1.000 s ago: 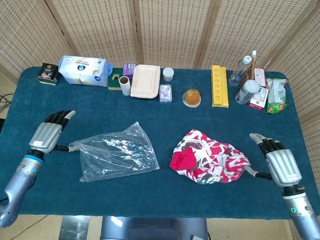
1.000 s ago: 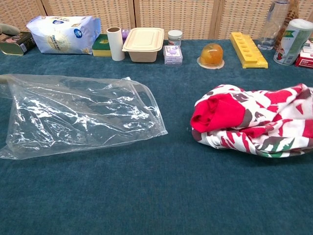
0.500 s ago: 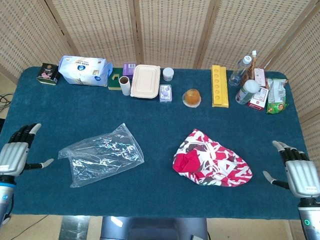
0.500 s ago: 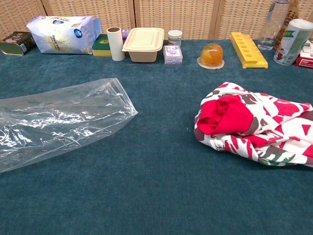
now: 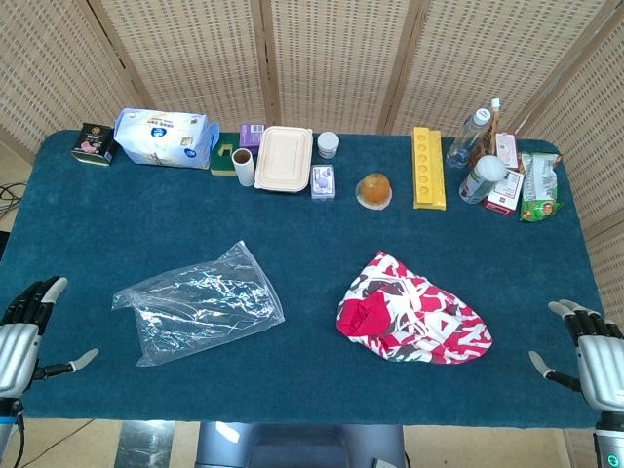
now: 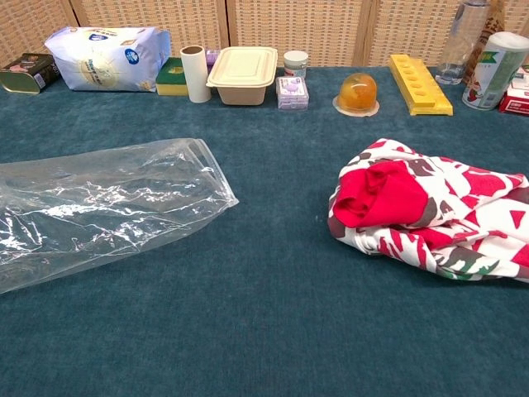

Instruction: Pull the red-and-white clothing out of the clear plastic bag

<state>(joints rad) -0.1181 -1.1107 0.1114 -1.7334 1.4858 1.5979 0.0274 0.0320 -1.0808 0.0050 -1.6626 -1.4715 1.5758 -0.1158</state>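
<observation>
Soft, floppy red-and-white clothing [image 5: 413, 310] sits bunched on the worktop [image 5: 312, 234], already clear of the flimsy plastic bag [image 5: 198, 303], easy to pinch by any fold, while left hand [image 5: 21, 336] and right hand [image 5: 597, 346] rest empty, fingers spread.

left hand [image 5: 18, 343] cropped at head view's edge | right hand [image 5: 597, 348] too | chest view crops clear plastic bag [image 6: 99, 207], red-and-white clothing [image 6: 430, 211]

Colours and patterns, bench top.
Bench cloth [image 5: 322, 224] teal blue. Clothing [image 5: 413, 310] white with red and grey-brown patches, plain red fold at one end. Plastic bag [image 5: 198, 301] clear, glossy. Along far edge: yellow tray [image 5: 427, 168], beige lidded box [image 5: 285, 158], orange jelly cup [image 5: 373, 189].
</observation>
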